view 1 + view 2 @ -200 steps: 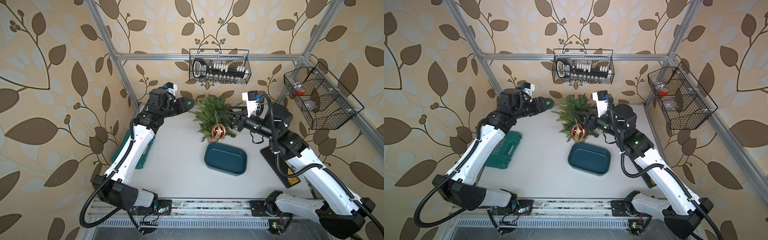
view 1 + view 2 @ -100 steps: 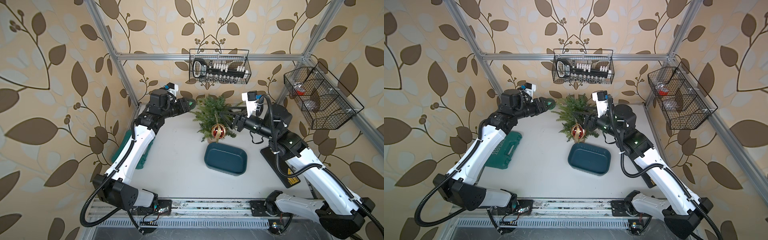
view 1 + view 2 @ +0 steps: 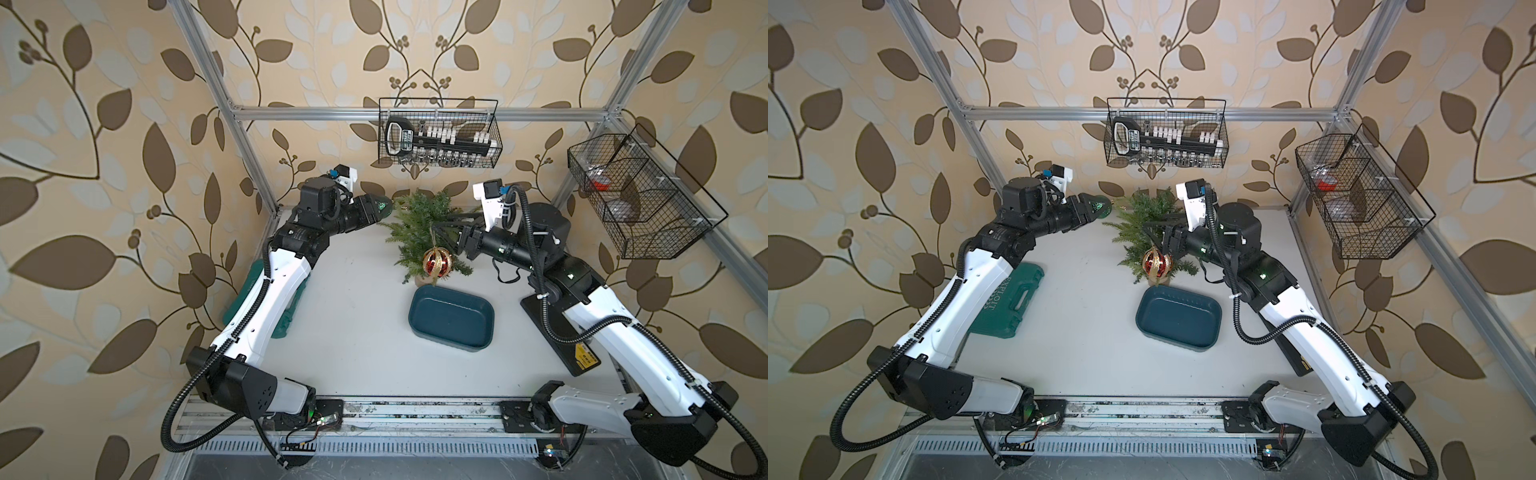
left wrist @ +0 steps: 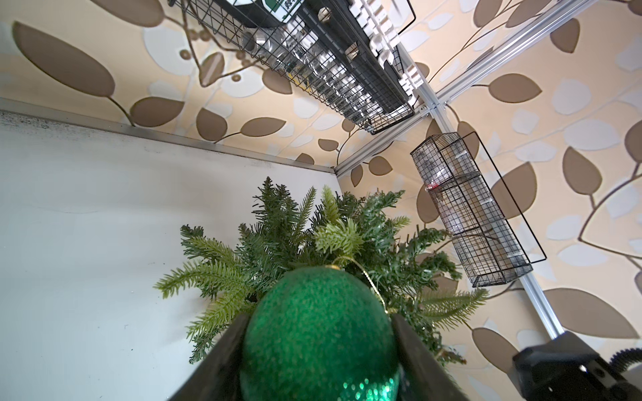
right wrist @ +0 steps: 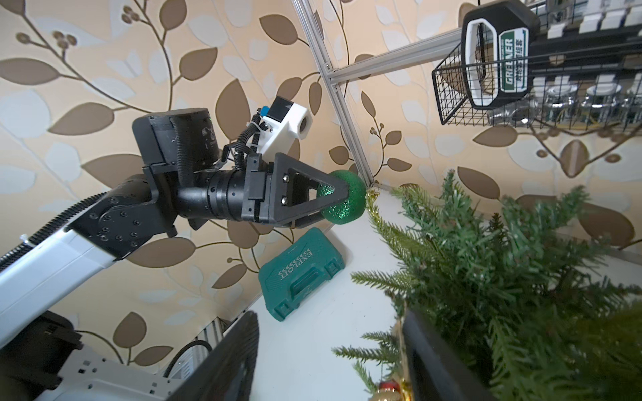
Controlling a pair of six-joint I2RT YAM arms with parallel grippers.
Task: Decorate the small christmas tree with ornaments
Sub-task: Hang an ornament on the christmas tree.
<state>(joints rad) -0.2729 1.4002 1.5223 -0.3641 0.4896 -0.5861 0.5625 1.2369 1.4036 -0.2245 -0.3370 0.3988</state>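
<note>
Your left jaws were clenched on the green glitter bauble point(image 4: 319, 330), one jaw on each side of it. The bauble stuck out past their tips, with its gold cap and string turned toward the small christmas tree point(image 3: 419, 224). You held it in the air above the bench point(image 3: 353, 311), just beside the outer branches on the side of your left arm point(image 3: 946, 316). In the right wrist view it was very near to the branch tips, but I cannot tell if it touched them. The tree stood upright at the back of the bench, between your two arms, and the teal tray point(image 3: 451, 318) lay just in front of its base. Your right jaws were released: in the right wrist view they stood well apart, with only some branch tips and a thin gold string between them, and nothing was gripped. They reached into the tree from the side of your right arm point(image 3: 602, 320). The red bauble with gold stripes point(image 3: 437, 262) hung by this string at the front of the tree, low, just behind the back rim of the tray in both top views. The upper end of the string was close to the tips of the right jaws, and I cannot tell whether it hung on a branch or on a jaw. A green tool case point(image 3: 1009, 303) lay on the bench, partly under your left arm.
</note>
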